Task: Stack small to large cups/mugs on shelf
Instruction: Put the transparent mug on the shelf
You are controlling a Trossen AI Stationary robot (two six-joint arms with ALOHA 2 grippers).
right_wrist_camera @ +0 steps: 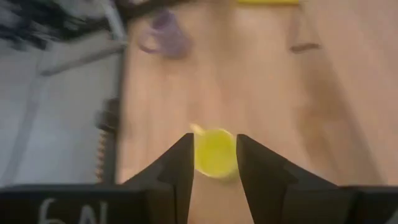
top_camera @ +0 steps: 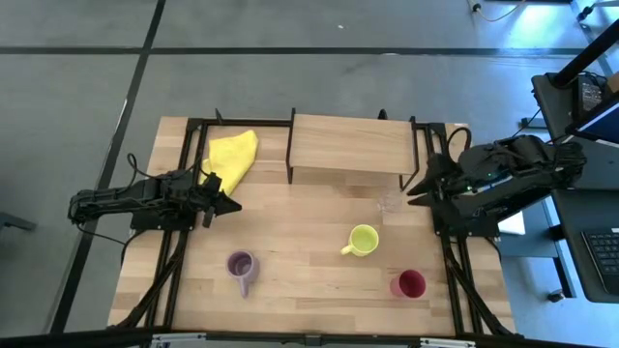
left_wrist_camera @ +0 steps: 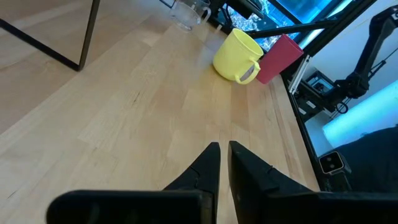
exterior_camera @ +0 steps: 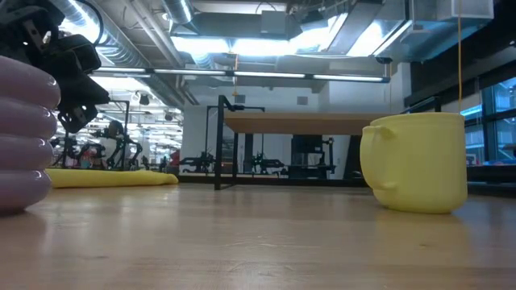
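Observation:
The shelf (top_camera: 348, 145) stands on its thin black legs at the table's far side. A clear glass (top_camera: 389, 203) mug stands on the table before its right end. The yellow-green mug (top_camera: 363, 240), the lilac mug (top_camera: 241, 266) and the dark red cup (top_camera: 409, 284) stand upright nearer the front edge. My left gripper (top_camera: 232, 205) hovers at the left, its fingers (left_wrist_camera: 211, 163) together and holding nothing. My right gripper (top_camera: 416, 188) hangs open above the table's right side, tipped downward; the yellow-green mug (right_wrist_camera: 214, 152) shows far below between its fingers.
A yellow cloth (top_camera: 232, 155) lies at the far left beside the shelf. Black frame rails (top_camera: 174, 261) run along both sides of the table. Bare wood lies between the mugs and the shelf. A desk with a keyboard (top_camera: 604, 256) stands past the right edge.

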